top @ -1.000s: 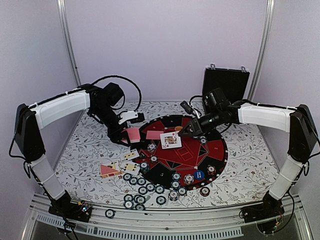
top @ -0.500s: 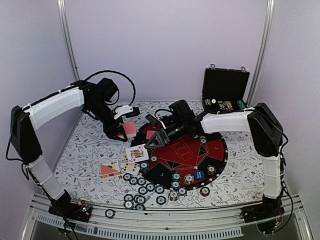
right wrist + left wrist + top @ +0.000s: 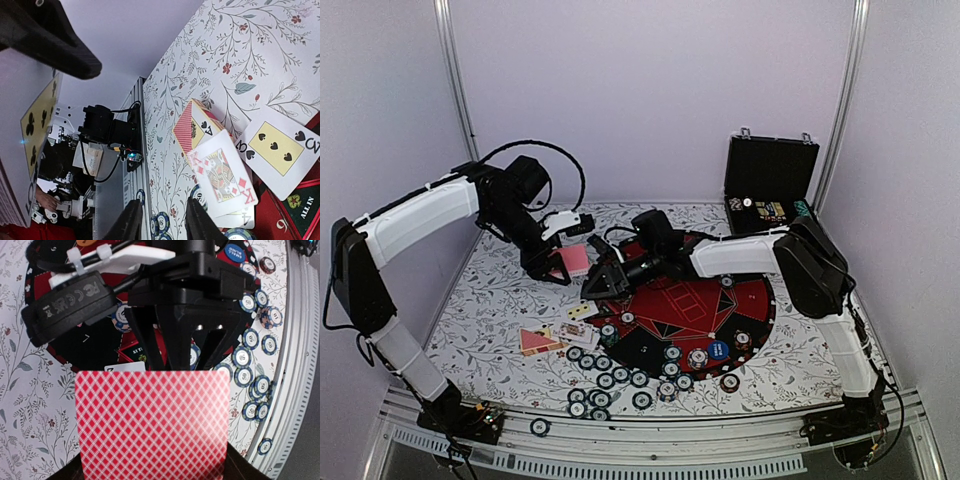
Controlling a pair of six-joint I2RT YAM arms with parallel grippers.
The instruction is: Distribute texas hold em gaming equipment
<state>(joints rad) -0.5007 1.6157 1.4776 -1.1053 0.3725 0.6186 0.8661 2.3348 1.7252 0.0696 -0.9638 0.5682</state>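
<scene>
My left claw [image 3: 560, 270] is gripping a red-backed card [image 3: 152, 422] while my right claw [image 3: 163, 204] is hovering, partly open, near face-up cards [image 3: 220, 172].

Floral-print worktop [image 3: 480, 300], aluminium rail [image 3: 740, 462] along near edge. Carries round red-and-black mat [image 3: 690, 300] right of centre and open black case [image 3: 770, 180] at far right, lid upright. Just left of mat: face-up cards [image 3: 578, 325] overlapping, among them king of diamonds [image 3: 222, 172] and spade card [image 3: 275, 150]. Beside these, red-backed cards [image 3: 538, 342]. Off mat's near-left edge: loose cluster of striped-edge chips [image 3: 605, 380]. Lone chip [image 3: 538, 427] apart on rail.
</scene>
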